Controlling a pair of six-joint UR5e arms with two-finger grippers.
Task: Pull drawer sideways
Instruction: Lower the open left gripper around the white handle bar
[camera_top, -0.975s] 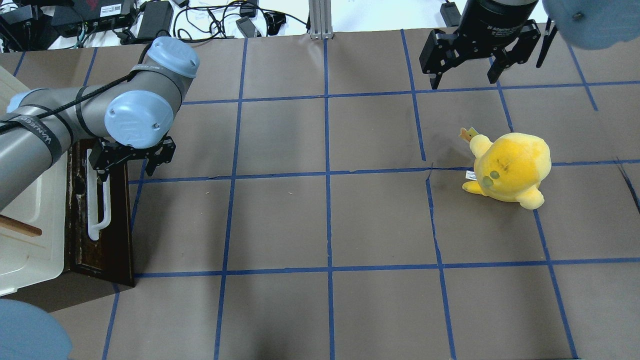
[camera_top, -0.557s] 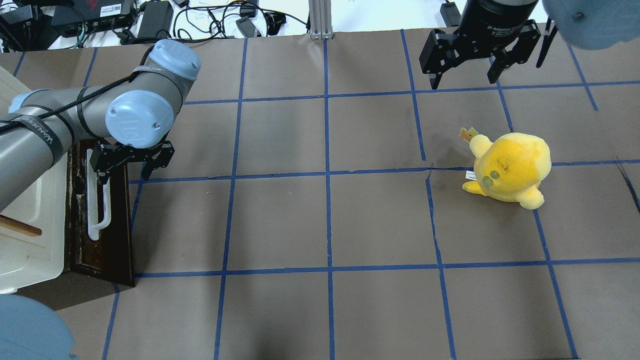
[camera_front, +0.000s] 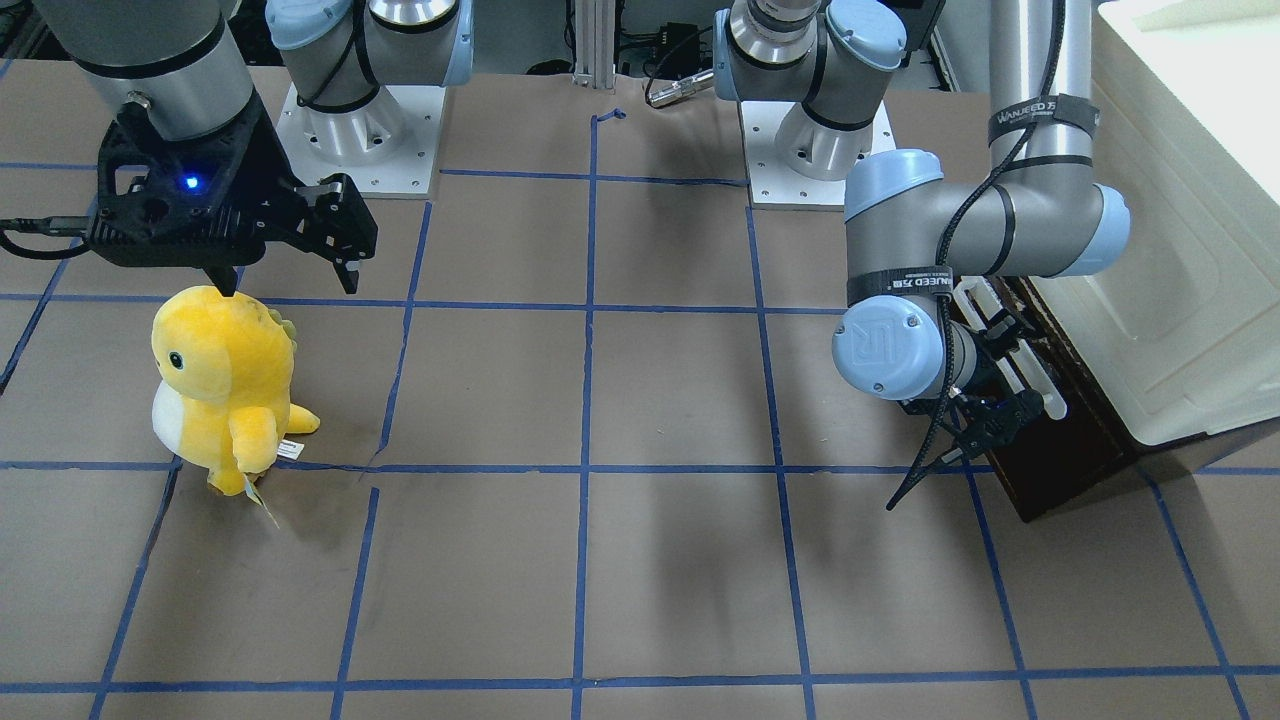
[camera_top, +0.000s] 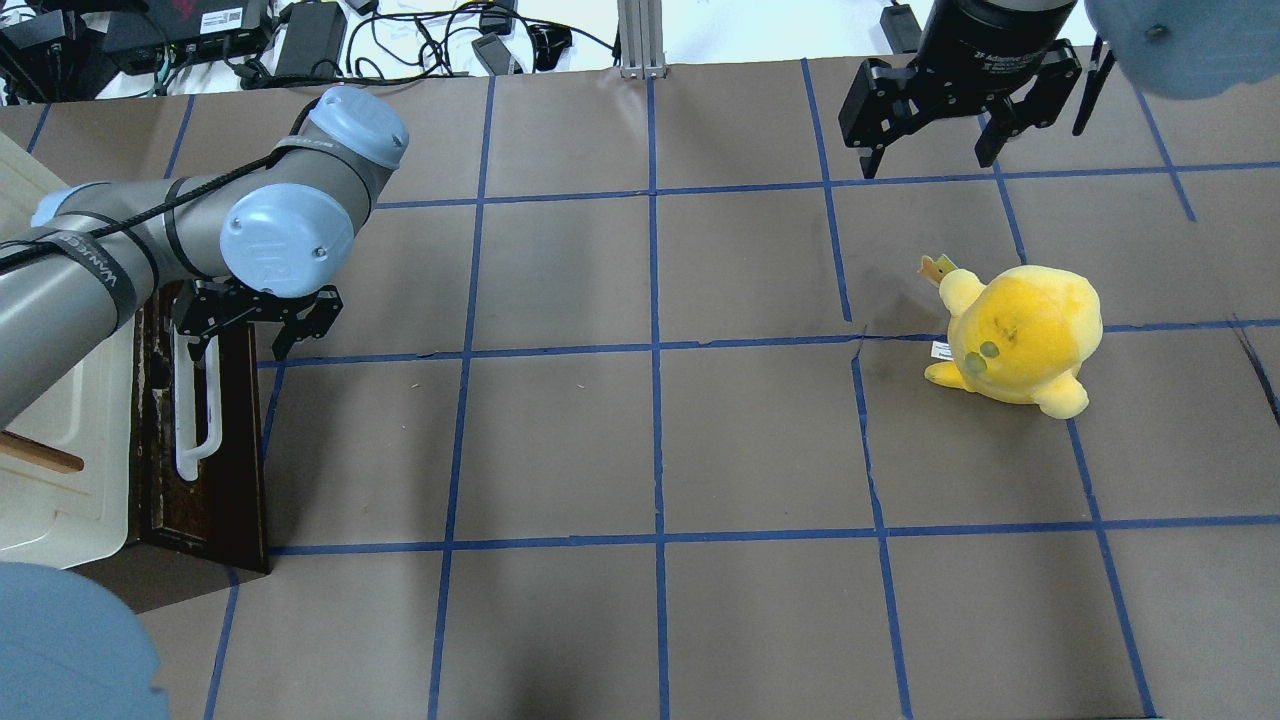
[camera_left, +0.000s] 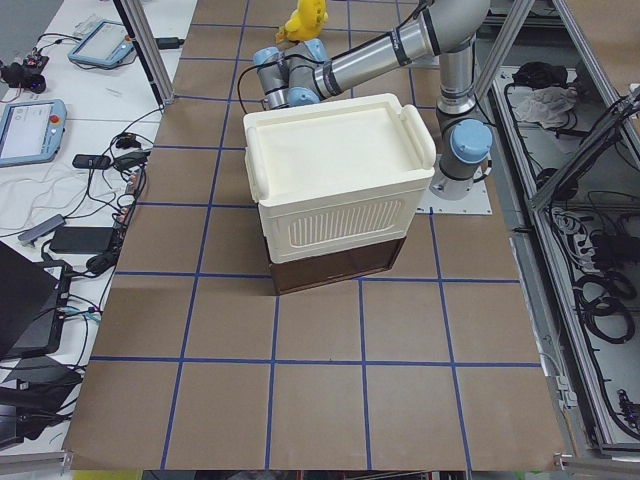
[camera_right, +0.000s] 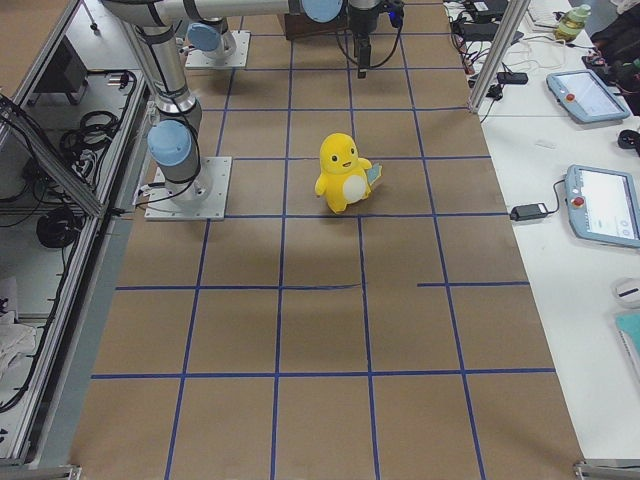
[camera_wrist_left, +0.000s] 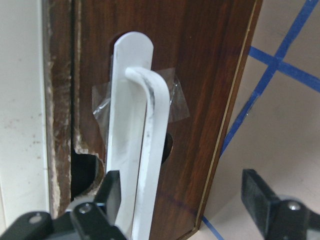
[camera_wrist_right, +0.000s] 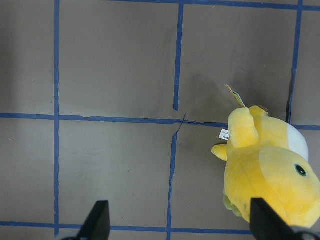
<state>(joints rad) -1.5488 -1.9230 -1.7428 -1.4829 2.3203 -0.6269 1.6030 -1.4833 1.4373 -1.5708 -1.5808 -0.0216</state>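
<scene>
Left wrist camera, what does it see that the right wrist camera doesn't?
Only the left wrist view shows the drawer. Its dark brown front has a white handle, which sits inside the open left hand. Only the right wrist view shows the yellow plush toy, seen past the open right hand. Both views show the brown table with blue tape lines, and in both the hand holds nothing.

Bright even light, soft shadows
</scene>
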